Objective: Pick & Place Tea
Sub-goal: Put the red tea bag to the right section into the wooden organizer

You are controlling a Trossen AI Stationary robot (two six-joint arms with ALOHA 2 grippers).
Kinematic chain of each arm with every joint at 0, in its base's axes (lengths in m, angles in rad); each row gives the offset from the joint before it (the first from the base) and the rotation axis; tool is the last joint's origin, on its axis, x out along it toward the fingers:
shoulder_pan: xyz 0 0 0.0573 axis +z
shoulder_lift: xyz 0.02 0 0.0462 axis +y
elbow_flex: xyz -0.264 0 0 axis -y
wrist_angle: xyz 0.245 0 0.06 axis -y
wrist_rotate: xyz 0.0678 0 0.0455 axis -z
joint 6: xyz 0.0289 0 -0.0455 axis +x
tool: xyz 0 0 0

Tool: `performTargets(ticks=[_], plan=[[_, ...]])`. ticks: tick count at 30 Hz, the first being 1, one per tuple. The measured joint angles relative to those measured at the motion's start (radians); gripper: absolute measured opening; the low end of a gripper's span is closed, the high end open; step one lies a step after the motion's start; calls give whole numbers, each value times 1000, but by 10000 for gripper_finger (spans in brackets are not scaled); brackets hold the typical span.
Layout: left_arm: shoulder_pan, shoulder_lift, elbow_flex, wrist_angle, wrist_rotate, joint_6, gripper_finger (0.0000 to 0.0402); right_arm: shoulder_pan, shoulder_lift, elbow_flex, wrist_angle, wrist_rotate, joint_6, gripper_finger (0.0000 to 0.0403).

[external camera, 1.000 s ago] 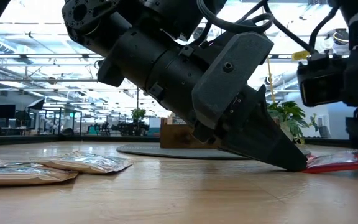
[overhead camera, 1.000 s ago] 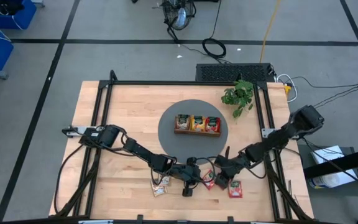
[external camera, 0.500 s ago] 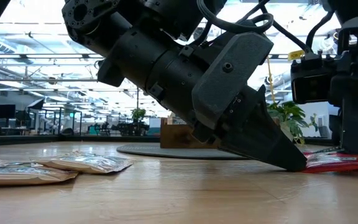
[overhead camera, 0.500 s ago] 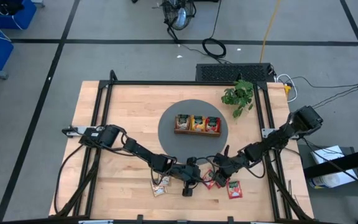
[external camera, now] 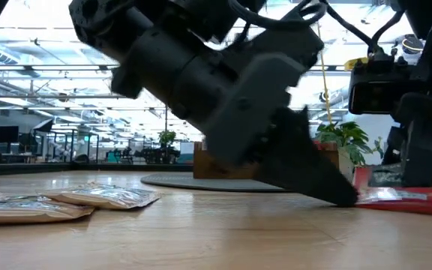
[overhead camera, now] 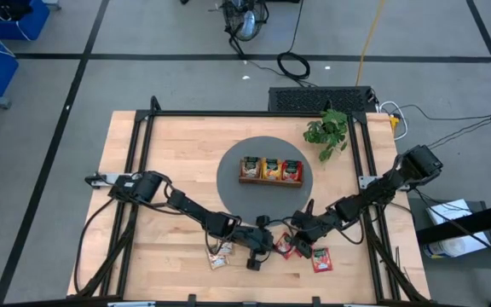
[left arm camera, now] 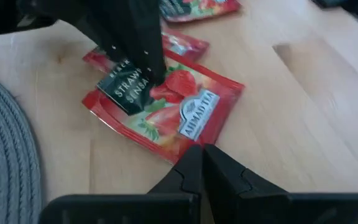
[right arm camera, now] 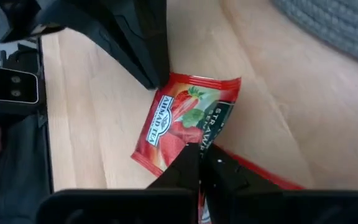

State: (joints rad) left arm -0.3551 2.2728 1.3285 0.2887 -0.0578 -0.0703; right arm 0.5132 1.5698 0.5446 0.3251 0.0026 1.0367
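A red strawberry tea sachet [left arm camera: 185, 106] lies on the wooden table near its front edge, between my two grippers. From the right, my right gripper [right arm camera: 201, 152] is shut on its dark-label end. From the left, my left gripper [left arm camera: 199, 149] is shut, its tips at the sachet's opposite edge. In the high view the two grippers, left [overhead camera: 267, 247] and right [overhead camera: 295, 245], meet at the sachet [overhead camera: 286, 248]. The brown three-compartment tray [overhead camera: 270, 182] with sachets in it stands on a round grey mat [overhead camera: 228, 183]. My left gripper's shut fingertips [right arm camera: 160, 74] rest against the sachet's edge [right arm camera: 171, 79] at the end away from the label, slanting down from the table's left. My right gripper pinches the sachet's dark-label end [right arm camera: 211, 127] between its two fingers, slanting down from the table's right. The held side [external camera: 370, 178] stands a little off the table while the other end stays down.
Another red sachet [overhead camera: 320, 258] lies to the right, and one more [left arm camera: 182, 43] lies under the held one. Two tan sachets [overhead camera: 220, 256] lie left of my left gripper. A green plant [overhead camera: 326, 130] stands at the far right. A black frame edges the table.
My right gripper has rolled and settled onto the red sachet, whose side by that gripper has come up off the table. My left gripper has rolled a little, with its tips staying at the sachet's edge.
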Motion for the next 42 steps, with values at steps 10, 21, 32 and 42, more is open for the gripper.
performTargets(ticks=[10, 21, 32, 42], plan=[[-73, -124, -2, -288, 3, 10, 21, 10, -51, 0, 9, -7, -67, 1], [-168, -140, 1, -355, -77, 24, 21, -71, -318, 122, -307, -18, -309, 1], [-171, -141, 1, -340, -82, -15, 21, -297, -383, 550, -1168, 273, -872, 0], [-177, -142, -3, -332, -83, -37, 21, -525, -343, 526, -1147, 273, -1117, 0]])
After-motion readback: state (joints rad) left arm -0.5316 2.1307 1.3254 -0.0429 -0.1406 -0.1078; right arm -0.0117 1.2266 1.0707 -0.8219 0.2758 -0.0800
